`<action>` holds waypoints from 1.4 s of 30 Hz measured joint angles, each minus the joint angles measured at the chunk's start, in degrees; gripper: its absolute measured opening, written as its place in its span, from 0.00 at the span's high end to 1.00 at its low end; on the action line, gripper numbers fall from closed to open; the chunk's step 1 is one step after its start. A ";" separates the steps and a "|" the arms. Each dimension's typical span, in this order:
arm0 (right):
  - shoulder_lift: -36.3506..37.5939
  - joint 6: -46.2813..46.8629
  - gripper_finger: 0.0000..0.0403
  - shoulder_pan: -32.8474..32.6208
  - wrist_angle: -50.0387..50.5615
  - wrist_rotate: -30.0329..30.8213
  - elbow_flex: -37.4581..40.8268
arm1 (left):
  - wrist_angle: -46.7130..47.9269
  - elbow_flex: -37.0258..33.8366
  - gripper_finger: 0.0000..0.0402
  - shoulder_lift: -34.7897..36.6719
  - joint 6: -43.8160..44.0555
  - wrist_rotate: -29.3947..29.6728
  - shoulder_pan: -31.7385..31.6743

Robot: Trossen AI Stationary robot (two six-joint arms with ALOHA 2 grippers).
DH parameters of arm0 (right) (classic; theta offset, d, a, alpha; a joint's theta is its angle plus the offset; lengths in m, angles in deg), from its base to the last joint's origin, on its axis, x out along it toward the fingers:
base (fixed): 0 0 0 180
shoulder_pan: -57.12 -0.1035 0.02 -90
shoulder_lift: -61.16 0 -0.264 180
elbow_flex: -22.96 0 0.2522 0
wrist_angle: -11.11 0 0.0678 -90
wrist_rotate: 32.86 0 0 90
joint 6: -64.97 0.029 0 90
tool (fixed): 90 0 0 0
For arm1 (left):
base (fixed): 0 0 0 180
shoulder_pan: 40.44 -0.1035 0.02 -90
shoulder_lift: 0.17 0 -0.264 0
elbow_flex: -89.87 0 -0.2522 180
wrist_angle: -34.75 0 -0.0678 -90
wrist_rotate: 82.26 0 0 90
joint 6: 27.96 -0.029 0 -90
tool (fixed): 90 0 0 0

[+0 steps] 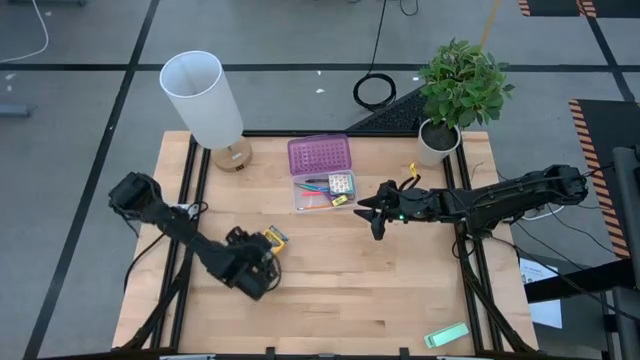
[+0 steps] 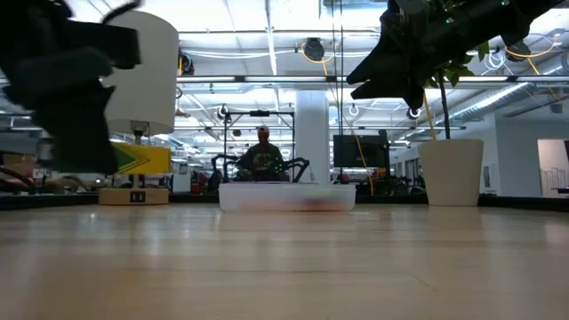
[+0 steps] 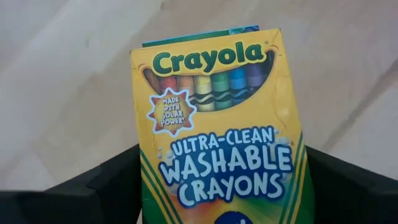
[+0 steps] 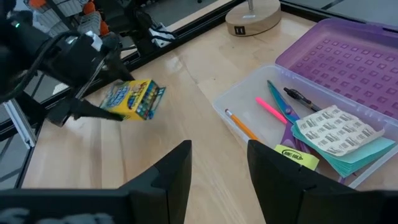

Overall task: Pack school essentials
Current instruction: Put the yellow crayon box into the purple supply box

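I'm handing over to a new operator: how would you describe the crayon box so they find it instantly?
Start at the white lamp on the table's far left side, then follow the left arm to the left gripper nearer the front edge. The crayon box is held in its jaws, off the table: a yellow and green carton, outside the clear case.

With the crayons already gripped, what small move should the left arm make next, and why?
Probably carry the crayon box toward the open pencil case. The left claw holds the box, lifted off the table and apart from the case, which already holds pencils, scissors and a packet. The right claw hovers open beside the case, so the path should stay on the left arm's side.
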 joint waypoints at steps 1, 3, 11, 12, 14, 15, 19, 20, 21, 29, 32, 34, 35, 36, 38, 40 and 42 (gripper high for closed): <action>0.00 0.03 0.63 0.00 0.03 -0.16 0.00 | -0.30 0.00 0.14 0.53 -3.02 0.03 -1.14; 0.00 0.03 0.63 0.00 -0.02 -0.84 0.00 | -0.32 0.00 0.14 1.89 -7.85 0.05 -3.67; -0.02 -1.49 0.63 -1.85 0.00 -1.61 0.00 | -4.00 1.48 0.14 8.93 -28.51 -1.90 -13.68; -0.02 -1.74 0.63 -2.07 0.01 -1.60 0.00 | -5.49 1.94 0.14 9.56 -32.00 -3.35 -14.83; 0.00 -2.10 0.63 -2.54 0.03 -1.56 0.00 | -7.68 3.00 0.14 10.76 -37.91 -5.96 -17.06; 0.00 -2.30 0.63 -2.65 0.01 -1.56 0.00 | -8.05 3.80 0.14 11.19 -40.43 -6.70 -18.23; 0.00 -2.90 0.63 -3.34 0.03 -1.47 0.00 | -8.99 7.76 0.14 11.30 -49.67 -9.83 -22.65; 0.00 -2.98 0.63 -3.48 0.04 -1.48 0.00 | -8.85 8.86 0.14 11.30 -51.73 -10.84 -23.69; 0.00 -2.96 0.63 -3.72 0.10 -1.47 0.00 | -9.06 10.10 0.14 11.20 -53.83 -11.81 -24.68; 0.75 -4.45 0.63 -4.57 0.74 -1.45 0.00 | -9.18 17.50 0.14 10.82 -68.03 -13.75 -29.96; 2.49 -4.48 0.63 -4.57 2.49 -1.41 0.00 | -9.00 19.26 0.14 10.77 -70.91 -14.07 -31.83; 4.13 -4.46 0.63 -4.58 3.68 -1.41 0.00 | -9.64 20.13 0.14 10.82 -72.44 -15.46 -33.22; 5.05 -4.42 0.63 -4.70 4.27 -1.39 0.00 | -9.99 20.36 0.14 10.84 -73.15 -16.50 -34.00; 6.00 -4.34 0.63 -4.91 4.74 -1.31 0.00 | -10.48 20.37 0.14 10.82 -73.83 -17.57 -34.71; 7.55 -4.31 0.63 -5.53 5.84 -0.95 0.00 | -11.25 20.37 0.14 10.80 -75.28 -19.80 -36.23; 8.93 -4.32 0.63 -6.41 6.68 -0.54 0.00 | -12.07 20.37 0.14 10.73 -76.42 -21.80 -37.74; 10.24 -4.34 0.63 -7.40 7.39 0.87 0.00 | -12.64 20.42 0.14 9.94 -77.56 -23.43 -39.18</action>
